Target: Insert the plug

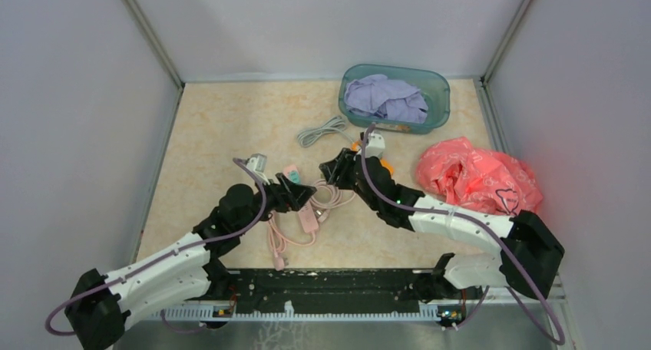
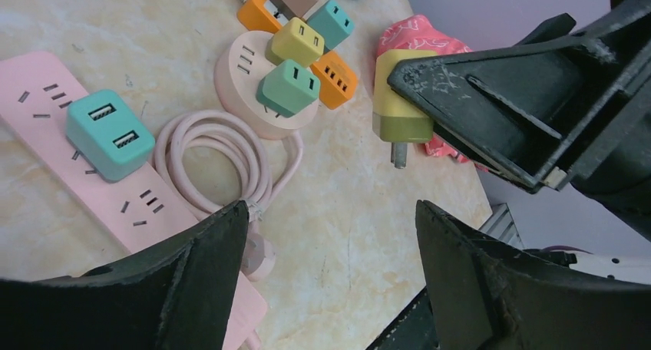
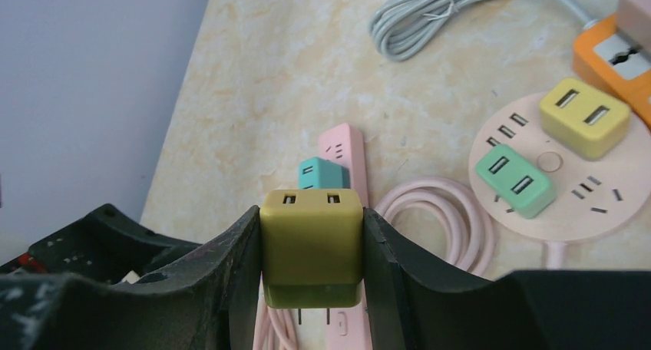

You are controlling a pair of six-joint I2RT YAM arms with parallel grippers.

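An olive-yellow plug [image 3: 311, 246] with two USB ports on top sits clamped between my right gripper's [image 3: 311, 231] fingers, its two prongs pointing down. It hangs high above the pink power strip [image 3: 345, 146] and the teal charger [image 3: 322, 173] plugged into that strip. The left wrist view shows the same plug [image 2: 399, 104] from the side, held off the table. My left gripper [image 2: 330, 208] is open high over the middle of the strip, with nothing between its fingers. From the top, both grippers [image 1: 299, 190] [image 1: 335, 168] face each other over the strip [image 1: 307, 216].
A round pink socket hub [image 3: 560, 204] carries yellow and green chargers, with an orange strip [image 3: 614, 58] behind it. The hub's pink cord [image 2: 223, 150] is coiled beside the strip. A grey cable [image 1: 322, 129], a teal bin [image 1: 441, 97] of purple cloth and a red bag [image 1: 476, 177] lie farther back and right.
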